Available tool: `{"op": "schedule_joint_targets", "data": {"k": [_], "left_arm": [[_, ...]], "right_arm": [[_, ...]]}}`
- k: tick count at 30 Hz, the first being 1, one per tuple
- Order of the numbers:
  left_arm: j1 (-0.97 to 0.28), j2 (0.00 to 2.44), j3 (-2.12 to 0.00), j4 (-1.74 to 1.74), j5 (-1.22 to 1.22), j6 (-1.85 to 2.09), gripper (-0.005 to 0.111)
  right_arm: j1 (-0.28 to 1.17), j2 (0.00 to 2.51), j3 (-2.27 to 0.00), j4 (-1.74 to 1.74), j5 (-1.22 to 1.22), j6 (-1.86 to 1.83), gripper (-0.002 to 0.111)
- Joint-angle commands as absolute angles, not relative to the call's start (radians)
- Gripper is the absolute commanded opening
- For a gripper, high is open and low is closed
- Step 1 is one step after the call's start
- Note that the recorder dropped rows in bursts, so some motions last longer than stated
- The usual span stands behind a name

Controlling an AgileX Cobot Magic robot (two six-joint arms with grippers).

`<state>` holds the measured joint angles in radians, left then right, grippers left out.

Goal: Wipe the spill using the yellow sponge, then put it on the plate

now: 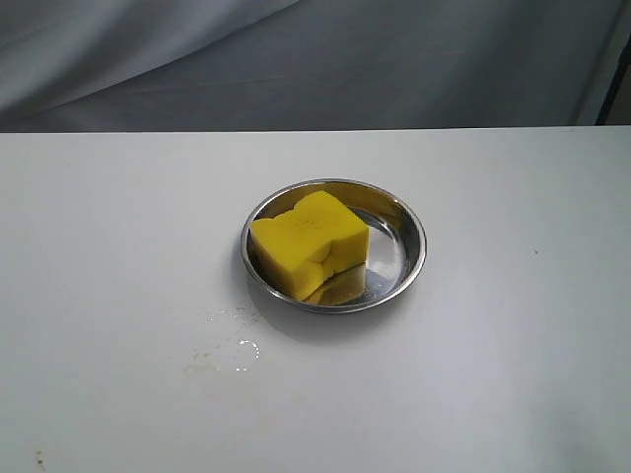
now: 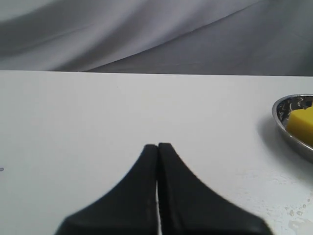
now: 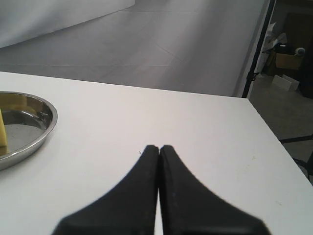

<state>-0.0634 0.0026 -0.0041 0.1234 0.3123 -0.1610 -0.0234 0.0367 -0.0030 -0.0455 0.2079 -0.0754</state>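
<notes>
The yellow sponge (image 1: 310, 242) lies inside the steel plate (image 1: 420, 246) near the middle of the white table, leaning against its left wall. Of the spill only a thin, nearly colourless wet smear (image 1: 235, 349) shows, on the table in front of the plate to the left. Neither arm appears in the exterior view. My left gripper (image 2: 157, 145) is shut and empty above bare table, with the plate (image 2: 286, 107) and sponge (image 2: 303, 123) off to one side. My right gripper (image 3: 159, 146) is also shut and empty, away from the plate (image 3: 49, 122) and the sponge's edge (image 3: 2, 129).
The white table (image 1: 513, 374) ends at a straight far edge against a grey cloth backdrop (image 1: 315, 59). Small droplets (image 2: 293, 215) fleck the tabletop near the plate. Beyond the table's right edge stand a dark pole (image 3: 257, 49) and some boxes (image 3: 286, 58).
</notes>
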Motion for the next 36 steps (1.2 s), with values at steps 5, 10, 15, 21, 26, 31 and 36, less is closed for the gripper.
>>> {"op": "schedule_joint_targets", "data": {"k": [5, 10, 15, 21, 26, 31, 36], "left_arm": [[-0.069, 0.000, 0.000, 0.130, 0.220, -0.174, 0.001], [-0.069, 0.000, 0.000, 0.130, 0.220, -0.174, 0.001], [-0.069, 0.000, 0.000, 0.130, 0.220, -0.174, 0.001], [-0.069, 0.000, 0.000, 0.130, 0.220, -0.174, 0.001], [-0.069, 0.000, 0.000, 0.130, 0.220, -0.174, 0.001], [-0.069, 0.000, 0.000, 0.130, 0.220, -0.174, 0.001], [-0.069, 0.000, 0.000, 0.130, 0.220, -0.174, 0.001]], "right_arm": [[-0.021, 0.040, 0.000, -0.038, 0.200, -0.073, 0.000], [-0.021, 0.040, 0.000, -0.038, 0.200, -0.073, 0.000], [-0.021, 0.040, 0.000, -0.038, 0.200, -0.073, 0.000], [-0.021, 0.040, 0.000, -0.038, 0.200, -0.073, 0.000], [-0.021, 0.040, 0.000, -0.038, 0.200, -0.073, 0.000], [-0.021, 0.040, 0.000, -0.038, 0.200, -0.073, 0.000], [-0.021, 0.040, 0.000, -0.038, 0.200, -0.073, 0.000]]}}
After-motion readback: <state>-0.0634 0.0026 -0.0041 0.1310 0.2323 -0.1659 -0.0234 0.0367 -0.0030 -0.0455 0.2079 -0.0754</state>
